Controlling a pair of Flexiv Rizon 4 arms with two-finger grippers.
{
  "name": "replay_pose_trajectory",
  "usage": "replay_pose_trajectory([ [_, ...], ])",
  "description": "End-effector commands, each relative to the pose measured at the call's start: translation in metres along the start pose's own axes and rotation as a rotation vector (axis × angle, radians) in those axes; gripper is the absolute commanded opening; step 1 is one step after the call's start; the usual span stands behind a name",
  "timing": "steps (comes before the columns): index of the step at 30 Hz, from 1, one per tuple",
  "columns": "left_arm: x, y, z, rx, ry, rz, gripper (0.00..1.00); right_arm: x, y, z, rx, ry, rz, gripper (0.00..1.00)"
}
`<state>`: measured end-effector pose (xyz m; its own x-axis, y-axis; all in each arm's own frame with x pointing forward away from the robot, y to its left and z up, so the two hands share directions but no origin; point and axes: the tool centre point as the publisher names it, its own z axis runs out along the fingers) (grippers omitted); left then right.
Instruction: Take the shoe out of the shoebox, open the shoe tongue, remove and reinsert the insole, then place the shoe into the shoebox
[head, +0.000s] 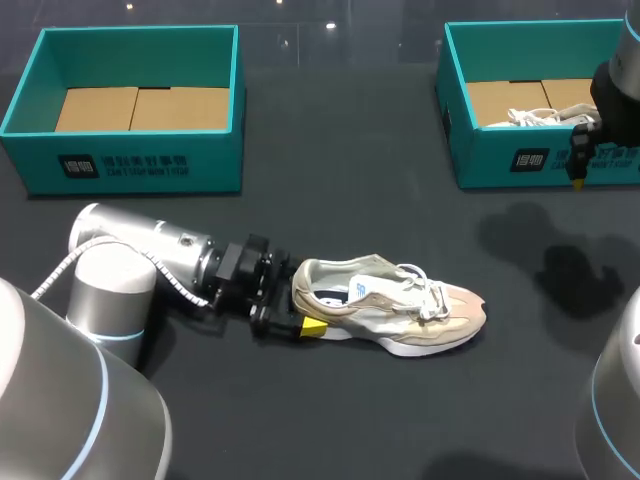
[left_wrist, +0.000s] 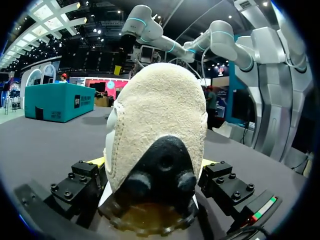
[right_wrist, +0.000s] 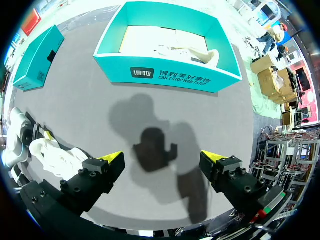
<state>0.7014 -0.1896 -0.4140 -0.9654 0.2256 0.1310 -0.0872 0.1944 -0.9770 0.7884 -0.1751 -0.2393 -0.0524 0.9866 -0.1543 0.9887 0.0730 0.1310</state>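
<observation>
The left jaws are clamped on the heel of the beige shoe (head: 400, 305) lying on the tabletop (head: 330, 180), and the right jaws stand apart near the right teal shoebox (head: 500, 160).

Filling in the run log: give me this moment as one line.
left tool: shut on sneaker heel, on table | right tool: open, empty, over table by right shoebox
</observation>
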Motion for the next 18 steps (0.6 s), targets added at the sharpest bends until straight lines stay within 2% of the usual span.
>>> replay_pose_trajectory([
  [1,-0.0027,0.0025,0.0078,0.001,0.016,0.0,1.0,0.0003,-0.0005,0.0005,-0.001,-0.001,0.001,1.0],
  [10,0.0001,0.0057,0.013,-0.012,0.021,0.003,1.0,0.0003,-0.0005,0.0005,-0.001,-0.001,0.001,1.0],
  [11,0.0001,0.0058,0.013,-0.012,0.021,0.002,0.89,0.0003,-0.0005,0.0005,-0.001,-0.001,0.001,1.0],
  [12,0.0001,0.0059,0.0129,-0.013,0.015,0.003,0.35,0.0003,-0.0005,0.0005,-0.001,-0.001,0.001,1.0],
  [13,0.0002,0.0061,0.0128,-0.013,0.014,0.004,0.0,0.0003,-0.0005,0.0005,-0.001,-0.001,0.001,1.0],
  [18,0.0034,0.0067,0.0102,-0.004,-0.003,0.011,0.0,0.0003,-0.0005,0.0005,-0.001,-0.001,0.001,1.0],
])
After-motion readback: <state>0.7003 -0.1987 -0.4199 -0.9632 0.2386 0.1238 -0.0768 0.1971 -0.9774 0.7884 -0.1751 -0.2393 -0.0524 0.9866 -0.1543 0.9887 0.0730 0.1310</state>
